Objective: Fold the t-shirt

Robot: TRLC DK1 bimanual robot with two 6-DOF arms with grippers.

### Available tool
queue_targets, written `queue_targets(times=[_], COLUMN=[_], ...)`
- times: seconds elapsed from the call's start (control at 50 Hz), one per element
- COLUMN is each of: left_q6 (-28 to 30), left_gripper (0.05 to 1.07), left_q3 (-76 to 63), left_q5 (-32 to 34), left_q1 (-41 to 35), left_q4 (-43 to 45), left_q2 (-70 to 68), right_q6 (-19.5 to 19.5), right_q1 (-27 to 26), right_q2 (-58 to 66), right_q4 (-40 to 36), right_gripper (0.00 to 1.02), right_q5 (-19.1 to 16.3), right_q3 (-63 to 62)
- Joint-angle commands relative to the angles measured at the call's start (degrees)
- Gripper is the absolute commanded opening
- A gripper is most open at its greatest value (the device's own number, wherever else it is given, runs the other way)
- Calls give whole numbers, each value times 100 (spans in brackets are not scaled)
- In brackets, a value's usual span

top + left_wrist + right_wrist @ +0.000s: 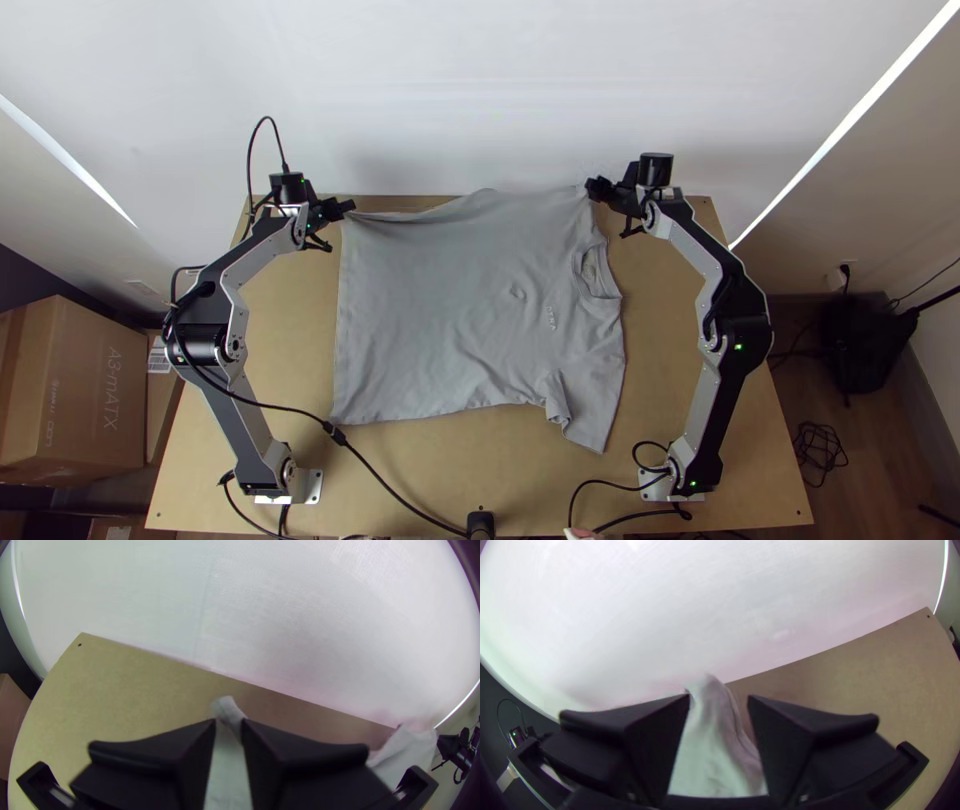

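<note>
— What are we seeing nearest us, and what's worrying us?

— A black cable (335,433) is running just beside the near hem corner of the grey t-shirt (440,310); if the left arm is tugging it later, it could be shifting the cloth. The near sleeve (597,410) is creasing too, risking a lumpy fold

— And containers?

— A cardboard box (80,390) is standing beside the table (290,340); we can't tell its contents

— And farther off?

— The shirt is lying spread, its far edge meeting both grippers. At the hem, the left gripper (347,207) is leaving us unable to tell its grip. By the far sleeve, the right gripper (590,188) is standing apart around cloth, so lifting without closing could be losing that side
</note>
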Motion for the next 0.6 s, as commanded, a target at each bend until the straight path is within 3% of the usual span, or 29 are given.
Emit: queue_targets(times=[0.0,0.02,0.14,0.22,0.44,0.58], left_q6=[80,98,-166,-429,-588,-605], left_gripper=[94,103,103,103,103,103], left_q3=[193,193,281,272,0,-624], left_q5=[-27,-18,61,641,1247,1441], left_q1=[-72,-81,16,279,675,851], left_q4=[-206,-250,-602,-777,-1516,-1665], left_q2=[-95,-139,-613,-965,-2204,-3092], right_q6=[220,220,211,220,158,-88], right_q1=[-44,-44,-88,-194,-607,-809], right_q2=[-7,-68,-578,-1053,-2468,-3531], right_q4=[-138,-138,-252,-577,-2203,-2968], right_gripper=[99,99,99,99,99,99], right_q5=[38,38,46,55,29,-305], right_q3=[174,139,-133,-300,-494,-1083])
